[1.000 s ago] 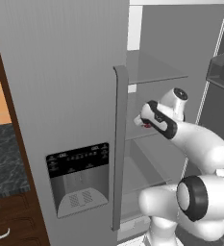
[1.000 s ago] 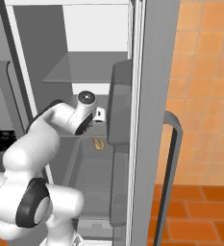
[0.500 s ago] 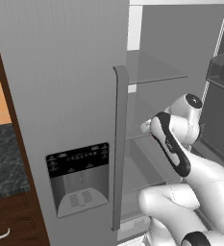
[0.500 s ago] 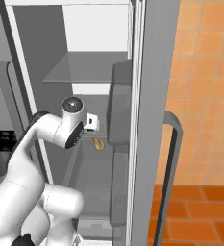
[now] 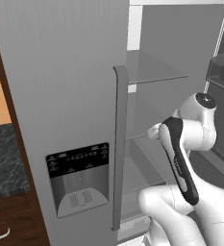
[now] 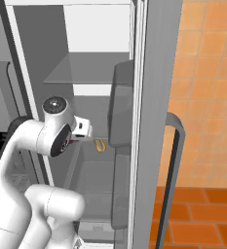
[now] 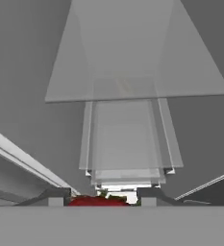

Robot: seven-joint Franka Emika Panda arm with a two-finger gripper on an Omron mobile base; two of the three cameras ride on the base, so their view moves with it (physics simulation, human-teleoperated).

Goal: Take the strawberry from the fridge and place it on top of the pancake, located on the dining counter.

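Open grey fridge (image 5: 60,72), glass shelves (image 7: 132,57), orange tiled wall (image 6: 207,87).

The white arm is reaching up from the lower left into the open fridge (image 6: 149,73), its hand turned toward the shelves, with the gripper (image 6: 75,141) sitting closed on a bit of red that looks like the strawberry (image 6: 74,141). A small yellowish food item (image 6: 100,145) is lying on the glass shelf (image 6: 88,75) level just beside the hand, to its right. An orange tiled wall (image 6: 207,87) is showing past the fridge's door handle (image 6: 175,175).
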